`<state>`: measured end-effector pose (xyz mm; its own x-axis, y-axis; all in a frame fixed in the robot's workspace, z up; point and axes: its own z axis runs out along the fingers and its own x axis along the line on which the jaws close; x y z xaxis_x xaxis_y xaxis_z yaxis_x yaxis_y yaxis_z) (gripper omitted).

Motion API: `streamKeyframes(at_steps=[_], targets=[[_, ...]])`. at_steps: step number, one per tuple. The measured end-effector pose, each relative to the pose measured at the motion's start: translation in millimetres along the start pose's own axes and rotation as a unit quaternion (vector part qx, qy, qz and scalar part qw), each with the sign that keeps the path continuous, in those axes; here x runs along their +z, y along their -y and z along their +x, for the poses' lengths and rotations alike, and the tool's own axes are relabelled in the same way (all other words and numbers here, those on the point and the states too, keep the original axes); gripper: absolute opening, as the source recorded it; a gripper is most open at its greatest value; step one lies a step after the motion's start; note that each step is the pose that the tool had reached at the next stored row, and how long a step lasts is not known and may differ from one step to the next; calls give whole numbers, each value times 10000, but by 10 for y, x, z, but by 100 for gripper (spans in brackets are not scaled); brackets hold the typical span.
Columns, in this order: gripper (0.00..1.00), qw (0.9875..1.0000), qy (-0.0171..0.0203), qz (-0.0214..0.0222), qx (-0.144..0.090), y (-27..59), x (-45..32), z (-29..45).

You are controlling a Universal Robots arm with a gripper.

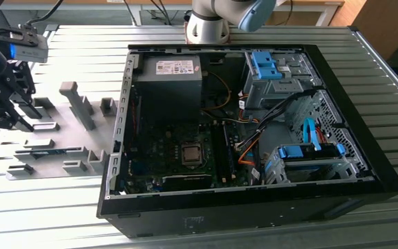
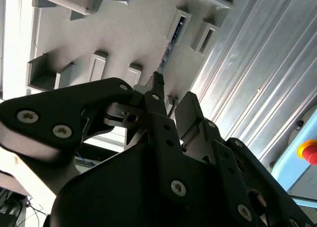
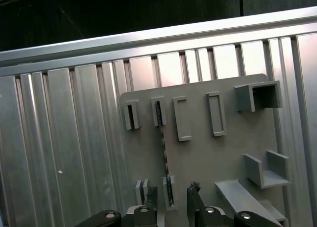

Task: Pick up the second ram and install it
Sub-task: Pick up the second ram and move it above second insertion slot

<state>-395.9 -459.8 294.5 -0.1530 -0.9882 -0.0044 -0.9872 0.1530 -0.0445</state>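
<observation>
At the exterior view's left, the gripper (image 1: pixel 9 120) hangs above the grey holder plate (image 1: pixel 68 136), which lies on the ribbed metal surface (image 1: pixel 47 207). In the first wrist view its two fingers (image 3: pixel 148 199) are apart and hold nothing. One end of the second ram (image 3: pixel 165 152) lies in the line between them, but they are still well above its level.

The second ram stands on its thin edge in two small slots of the holder plate. It is a slim dark board, and in the exterior view it shows as a thin bluish line (image 1: pixel 47 152) near the front edge of the plate. In the second wrist view it shows beyond the fingertips (image 2: pixel 157 88), with a part of it (image 2: pixel 168 46) in the far slot.

I judge that this stick is very light and stiff, but also fragile. It is better to take it by the two flat faces near the middle of its length, with soft pressure, and not by the contacts of the lower edge.

Further to the exterior view's right lies the open computer case (image 1: pixel 254 218). Inside it is the motherboard (image 1: pixel 164 150) with long black slots (image 1: pixel 221 150), well apart from the gripper.
</observation>
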Motion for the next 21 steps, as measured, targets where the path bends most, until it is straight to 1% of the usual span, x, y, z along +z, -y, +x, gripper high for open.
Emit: streamKeyframes(at_steps=[11,12,14,17,21], targets=[[37,10000,0,0,-1,0,2,0],[37,10000,2,-4,-1,0,2,0],[37,10000,2,-26,-1,0,3,0],[37,10000,2,-29,-22,-5,6,2],[37,9999,5,-30,-110,-12,13,2]])
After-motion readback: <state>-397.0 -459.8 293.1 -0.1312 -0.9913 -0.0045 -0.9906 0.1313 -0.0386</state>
